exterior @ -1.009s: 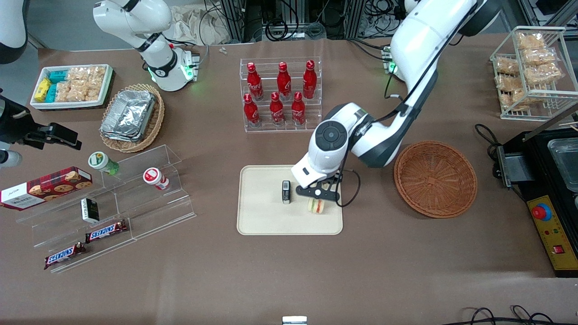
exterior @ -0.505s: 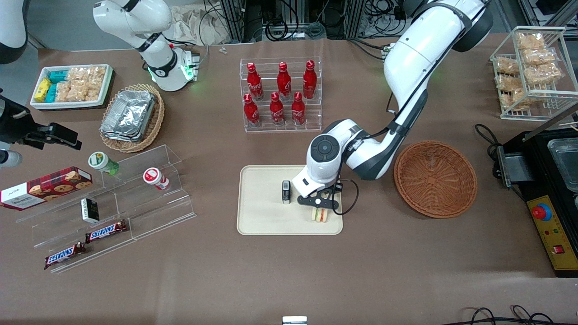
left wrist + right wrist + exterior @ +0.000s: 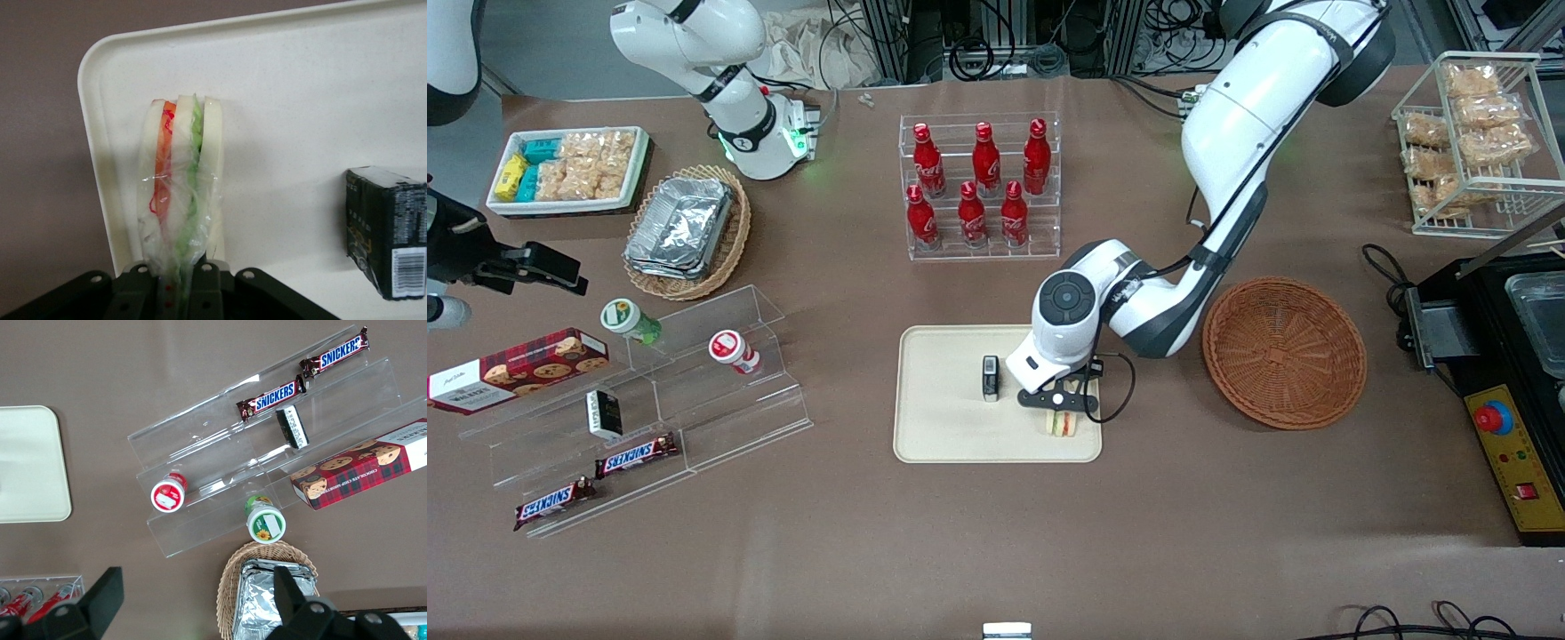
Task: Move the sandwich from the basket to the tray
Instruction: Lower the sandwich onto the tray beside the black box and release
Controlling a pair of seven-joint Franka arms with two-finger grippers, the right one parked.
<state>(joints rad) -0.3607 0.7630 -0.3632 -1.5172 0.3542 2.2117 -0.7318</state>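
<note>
The sandwich (image 3: 1062, 424) is over the tray (image 3: 943, 427) now, at the corner nearest the basket (image 3: 1285, 352) and close to the front rim, and that basket sits empty on the counter (image 3: 996, 533). Most of the job looks done from where I stand. The end effector (image 3: 1060, 407) is right on top of the wedge, and in the wrist view its fingers are pinched together on the plastic wrap (image 3: 175, 220) at the sandwich's end (image 3: 180, 180), so it's clamped, not let go. What's left, I'd say, is to release and lift away. Hard to call whether the wedge rests on the tray or hangs just above it. A small dark box (image 3: 990, 378) stands on the tray beside it, apart from the sandwich
</note>
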